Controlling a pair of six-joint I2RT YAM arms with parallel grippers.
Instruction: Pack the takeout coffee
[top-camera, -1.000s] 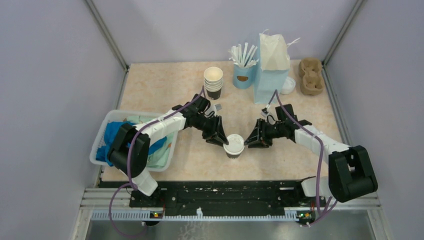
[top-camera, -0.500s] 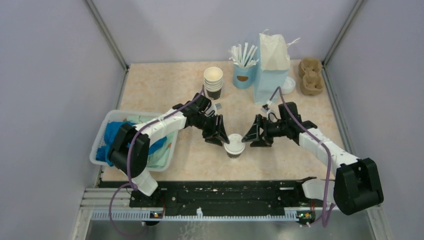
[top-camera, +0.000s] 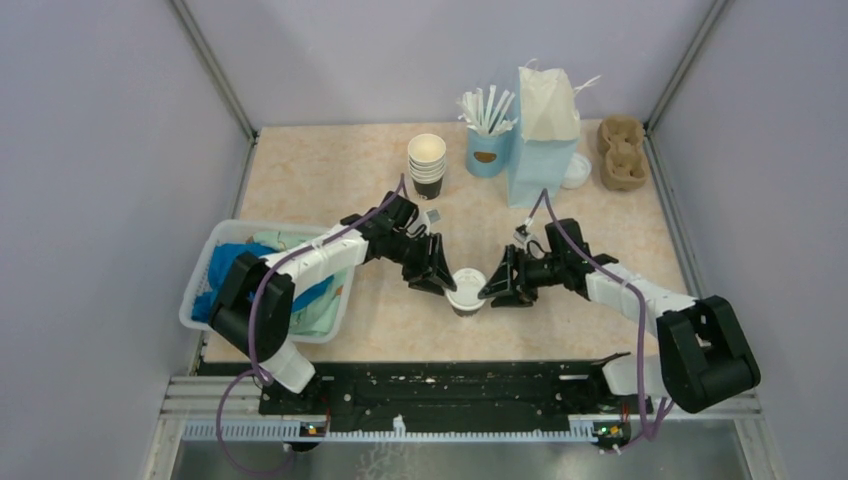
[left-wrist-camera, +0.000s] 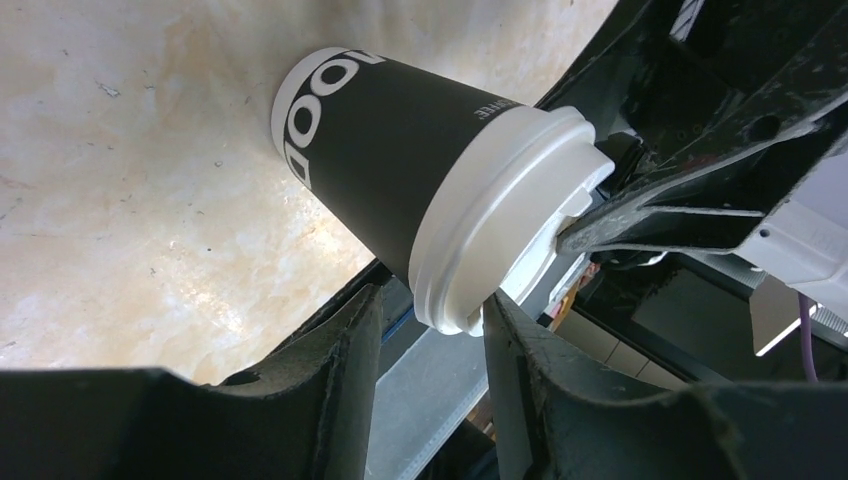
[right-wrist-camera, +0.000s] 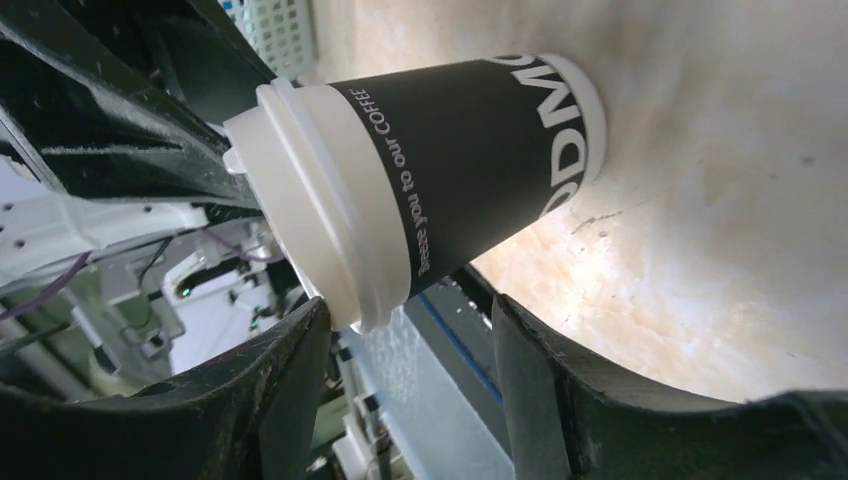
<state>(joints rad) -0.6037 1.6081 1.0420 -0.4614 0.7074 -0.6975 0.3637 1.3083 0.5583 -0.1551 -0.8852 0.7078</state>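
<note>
Since the takeout coffee (top-camera: 467, 291) stands upright on the table (top-camera: 330, 170) between both claws, we judge neither arm nearer. The right gripper (top-camera: 492, 289) straddles its top loosely, jaws apart. Whether the left gripper (top-camera: 437, 281) pinches it, we cannot tell.

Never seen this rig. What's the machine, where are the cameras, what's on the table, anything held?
A left robot arm and a right robot arm are bolted at the near edge of a beige table. The wide picture is from a fixed camera above and behind them; each close-up is from a wrist camera looking past its own fingers. On it stand a black paper cup with a round white plastic lid, a stack of lidless cream-and-black paper cups, a light blue cup of white sticks, a light blue paper bag, a brown cardboard cup carrier and a white plastic basket. The left end effector and right end effector flank the lidded cup, jaws open, apparently not clamping it.
</note>
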